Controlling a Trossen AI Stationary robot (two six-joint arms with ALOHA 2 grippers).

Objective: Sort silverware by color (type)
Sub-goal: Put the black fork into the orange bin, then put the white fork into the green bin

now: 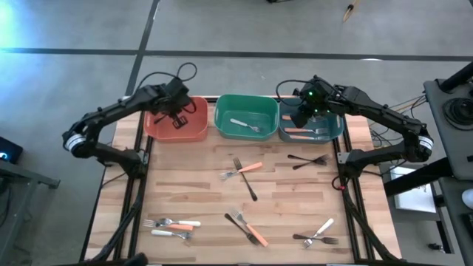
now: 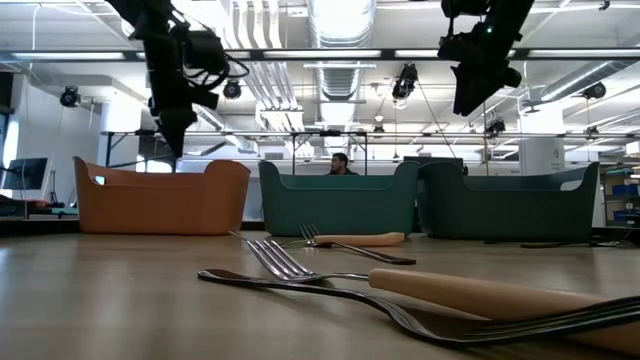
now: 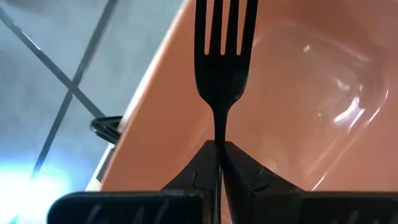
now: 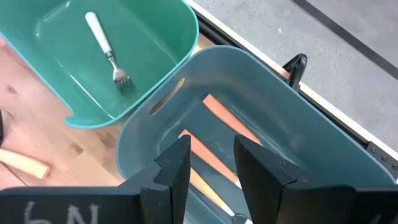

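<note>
My left gripper [image 1: 177, 118] is shut on a black fork [image 3: 222, 68] and hangs above the red-orange bin [image 1: 194, 129] at the table's far left. The bin's floor [image 3: 298, 93] shows bare beyond the fork. My right gripper [image 4: 211, 165] stands open above the teal bin [image 1: 334, 127] at the far right, with nothing between its fingers. Orange-handled forks [image 4: 217, 115] lie on that bin's floor. A white-handled fork [image 4: 104, 46] lies in the green bin [image 1: 246, 103] between the two. My left gripper pinches the black fork's thin stem just behind the head [image 3: 219, 138] between its two fingers. The fingers slant down from above and the fork runs on along their line, its tines [image 3: 225, 25] sticking out past the fingertips. The fork is lifted clear above the red-orange bin.
Loose forks lie on the wooden table: an orange one [image 1: 250, 168] and a black one [image 1: 247, 188] in the middle, two black ones [image 1: 307, 159] at the right, and white, orange and black ones along the near edge [image 1: 174, 225] [image 1: 247, 230] [image 1: 321, 230]. A person [image 2: 340, 163] shows in the room behind the bins.
</note>
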